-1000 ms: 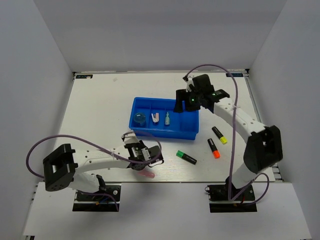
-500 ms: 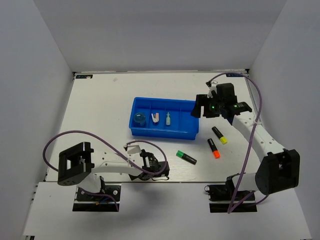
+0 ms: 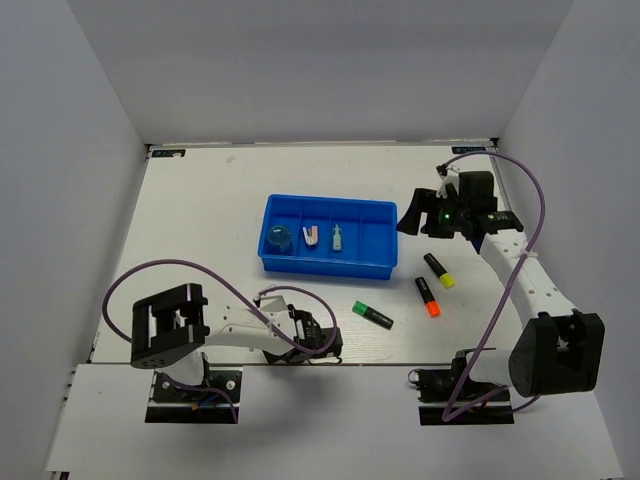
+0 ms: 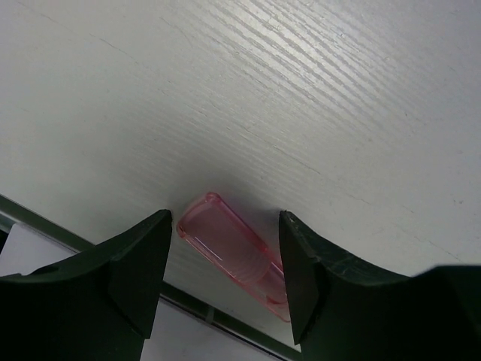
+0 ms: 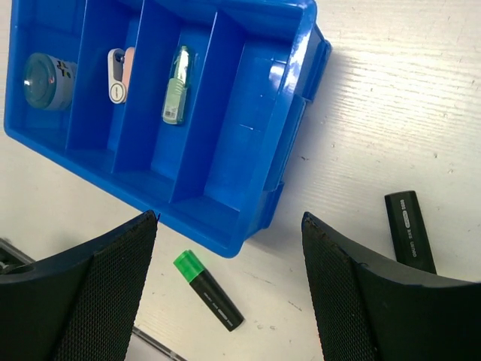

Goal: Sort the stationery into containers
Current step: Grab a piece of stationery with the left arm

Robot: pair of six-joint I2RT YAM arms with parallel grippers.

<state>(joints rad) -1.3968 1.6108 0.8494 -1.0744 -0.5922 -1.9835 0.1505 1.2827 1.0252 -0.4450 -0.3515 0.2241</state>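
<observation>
1. Left gripper (image 4: 225, 226), jaws spread, is straddling the pink translucent plastic capsule piece (image 4: 234, 257), which is lying on the white table (image 4: 301, 90) at its near edge.
2. Capsule's long axis is running diagonally across the gap.

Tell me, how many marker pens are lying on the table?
3. The green-tipped pen lies in front of the blue tray. The orange-tipped pen and the yellow-tipped pen lie side by side further right. None seems hidden.
</observation>
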